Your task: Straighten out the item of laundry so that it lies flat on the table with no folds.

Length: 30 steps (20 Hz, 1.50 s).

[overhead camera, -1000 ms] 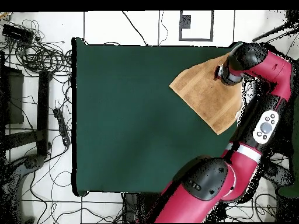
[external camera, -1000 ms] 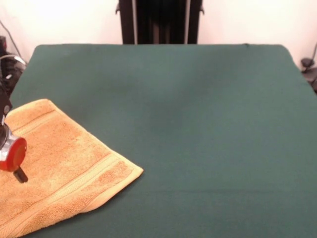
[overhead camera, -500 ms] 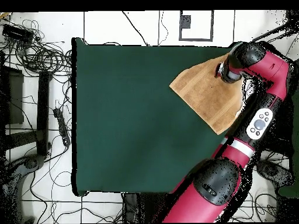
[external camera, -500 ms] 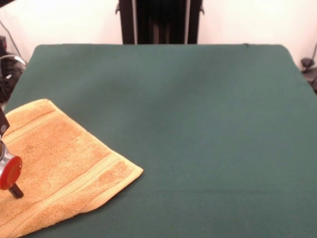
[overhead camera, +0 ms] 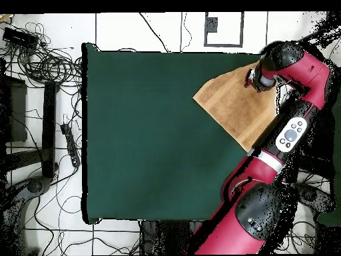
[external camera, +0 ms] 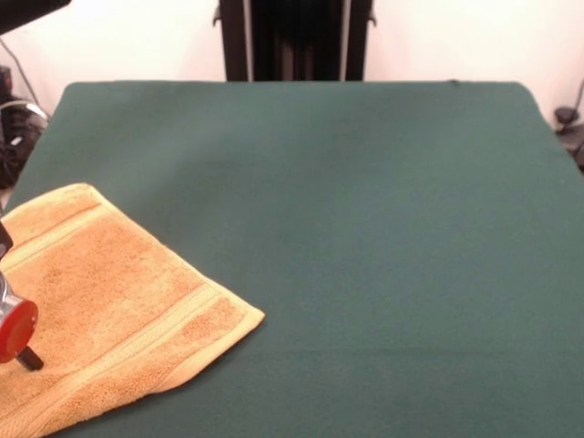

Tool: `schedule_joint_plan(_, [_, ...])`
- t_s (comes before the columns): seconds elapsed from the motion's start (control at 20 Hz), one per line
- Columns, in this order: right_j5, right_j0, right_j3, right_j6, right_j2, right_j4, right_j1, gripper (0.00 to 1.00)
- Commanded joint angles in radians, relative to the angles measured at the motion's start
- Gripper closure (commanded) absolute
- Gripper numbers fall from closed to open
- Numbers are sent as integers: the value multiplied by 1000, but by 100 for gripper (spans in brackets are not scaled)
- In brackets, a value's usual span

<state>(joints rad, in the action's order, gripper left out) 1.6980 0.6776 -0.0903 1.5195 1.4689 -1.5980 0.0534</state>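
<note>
Green table (external camera: pixel 365 201), orange towel (external camera: pixel 100 301) at corner; hand (external camera: pixel 27 358) over towel, grip unclear; cables (overhead camera: pixel 40 60) on floor

I see the orange-tan towel (external camera: pixel 109 315) lying spread w/ ribbed bands, skewed, at corner of green table (external camera: pixel 365 228).

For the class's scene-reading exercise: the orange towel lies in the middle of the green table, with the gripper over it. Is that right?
Not quite. The towel lies at a corner of the table, running to the table's edge, not in the middle; the overhead view shows this best. The rest stands: the gripper is over the towel.
</note>
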Motion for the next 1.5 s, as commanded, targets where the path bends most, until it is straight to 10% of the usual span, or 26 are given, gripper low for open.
schedule_joint_plan(0.05, [-41, -58, -24, -191, 341, -201, 60, 0])
schedule_joint_plan(0.55, [20, -48, -11, -229, 585, -489, 64, 0])
schedule_joint_plan(1.5, [77, -34, -21, -187, 655, -510, 60, 0])
